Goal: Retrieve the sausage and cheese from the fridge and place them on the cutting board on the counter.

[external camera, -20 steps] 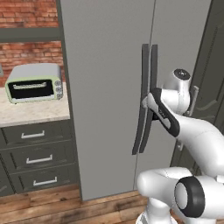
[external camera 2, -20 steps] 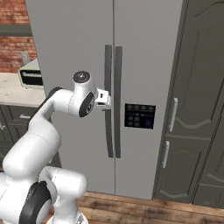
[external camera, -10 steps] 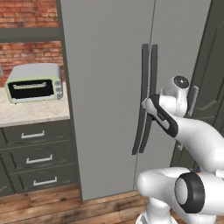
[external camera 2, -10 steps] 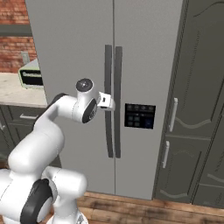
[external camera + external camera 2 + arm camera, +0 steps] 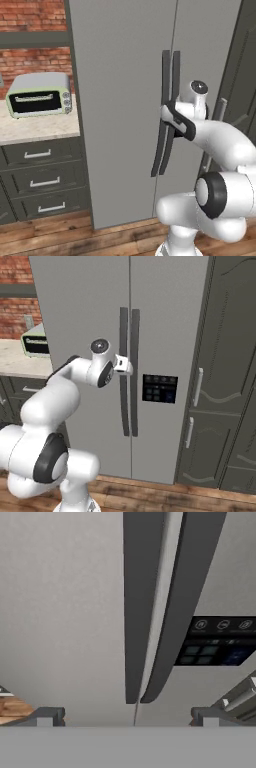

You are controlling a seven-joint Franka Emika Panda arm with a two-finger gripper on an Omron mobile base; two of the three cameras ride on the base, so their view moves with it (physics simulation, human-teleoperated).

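Observation:
The grey fridge (image 5: 120, 100) stands with both doors shut, its two long dark handles (image 5: 169, 110) side by side at the middle seam. My gripper (image 5: 125, 365) is open and held right in front of those handles, at about mid-height. In the hand view its fingertips (image 5: 45, 717) stand wide apart, with the left handle (image 5: 137, 612) and the right handle (image 5: 180, 602) between and beyond them, nothing gripped. The sausage and the cheese are hidden behind the shut doors. The cutting board is out of view. The beige counter (image 5: 35, 131) lies left of the fridge.
A pale green toaster oven (image 5: 39, 95) sits on the counter over dark grey drawers (image 5: 42, 182). A black control panel (image 5: 160, 388) is set in the right fridge door. Tall dark cabinets (image 5: 222, 381) stand to the fridge's right. Wooden floor lies below.
The hand has edged a little closer to the fridge handles and the arm has leaned forward. The jaws stay open and the base has not moved.

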